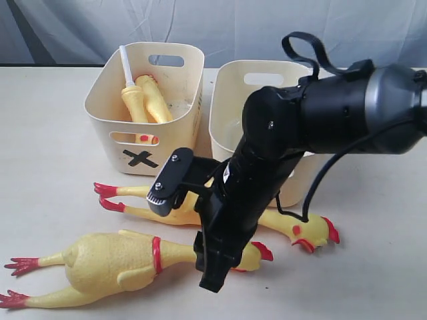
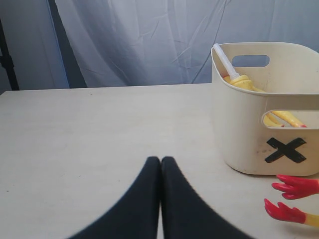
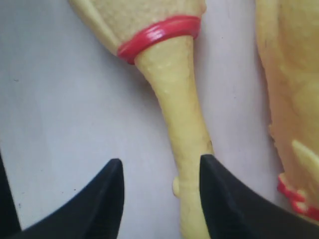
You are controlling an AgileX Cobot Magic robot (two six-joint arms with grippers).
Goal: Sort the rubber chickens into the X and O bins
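Observation:
A big plump rubber chicken (image 1: 110,263) lies at the front left of the table, its head (image 1: 261,251) pointing right. My right gripper (image 3: 159,167) is open and hovers above its neck (image 3: 182,144) past the red collar (image 3: 159,35); the neck passes below one finger (image 3: 222,199). A second chicken (image 1: 297,228) lies behind it, partly hidden by the right arm (image 1: 230,220). The X bin (image 1: 143,158) holds two yellow chickens (image 1: 148,100). A second cream bin (image 1: 233,93) stands to its right; its mark is hidden. My left gripper (image 2: 160,162) is shut, empty, over bare table.
A white stick (image 1: 126,63) juts up from the X bin (image 2: 249,139). Red chicken feet (image 2: 294,186) lie on the table right in front of that bin. A grey curtain hangs behind the table.

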